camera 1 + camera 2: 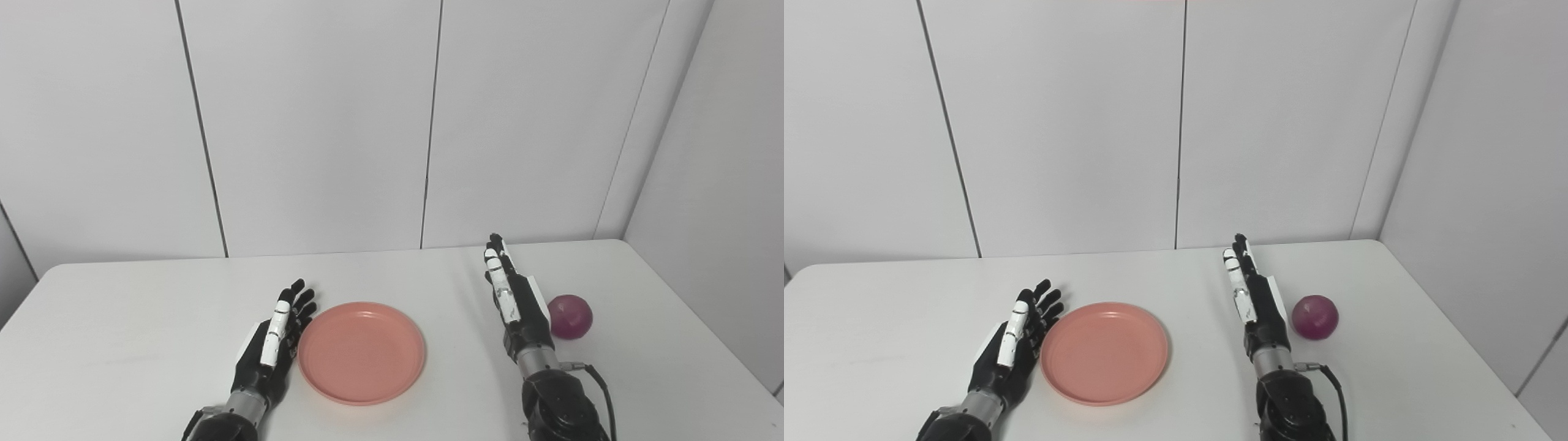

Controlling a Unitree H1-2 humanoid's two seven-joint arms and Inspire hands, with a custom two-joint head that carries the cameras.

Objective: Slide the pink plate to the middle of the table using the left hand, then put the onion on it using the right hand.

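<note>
A pink plate [361,352] lies flat on the white table [122,318], a little left of the middle and near the front edge. My left hand [272,343] rests edge-on beside the plate's left rim, fingers straight and apart, holding nothing; whether it touches the rim I cannot tell. A purple-red onion [570,316] sits on the table to the right. My right hand [513,300] stands just left of the onion, fingers stretched out toward the back wall, open and apart from it.
White wall panels [318,122] close off the back of the table and a side wall [723,184] runs along its right. A black cable [603,386] trails from the right wrist.
</note>
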